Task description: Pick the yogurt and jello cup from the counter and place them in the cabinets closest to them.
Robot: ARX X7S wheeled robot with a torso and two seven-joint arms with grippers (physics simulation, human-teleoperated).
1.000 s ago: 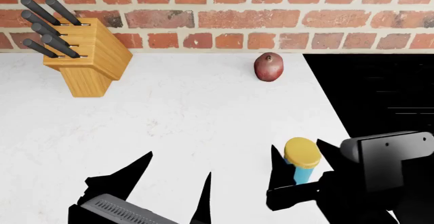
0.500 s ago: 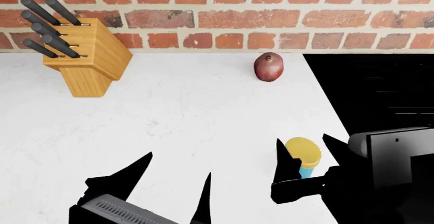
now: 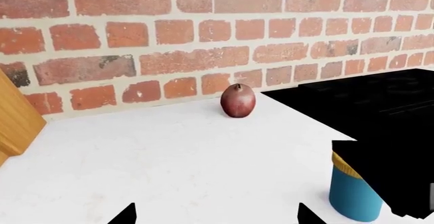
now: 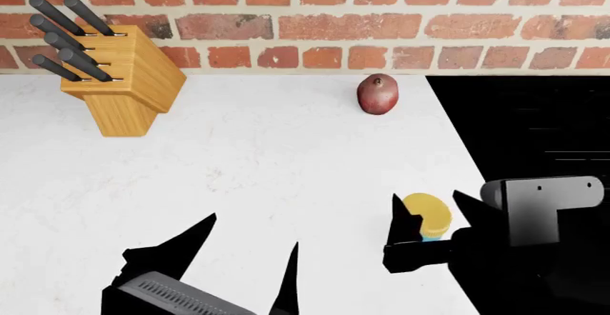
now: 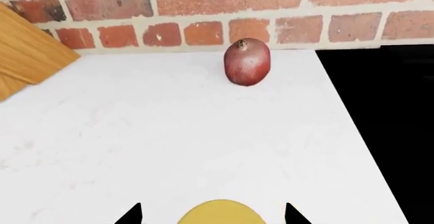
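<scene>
A small blue cup with a yellow lid point(image 4: 427, 213) stands on the white counter point(image 4: 286, 165) near the black stovetop; I cannot tell if it is the yogurt. My right gripper point(image 4: 426, 199) is open, one finger on each side of the cup and a gap on both sides. In the right wrist view the yellow lid point(image 5: 220, 215) sits between the fingertips of the right gripper point(image 5: 213, 206). The left wrist view shows the cup's blue side point(image 3: 349, 196) partly behind the right arm. My left gripper point(image 4: 251, 233) point(image 3: 216, 210) is open over bare counter. The jello cup is out of view.
A reddish-brown round vegetable point(image 4: 378, 94) lies by the brick wall. A wooden knife block point(image 4: 119, 79) stands at the back left. The black stovetop point(image 4: 533, 129) borders the counter on the right.
My right gripper has moved farther in around the blue cup, and its body now hides most of the blue side. The cup and the left arm have stayed put.
</scene>
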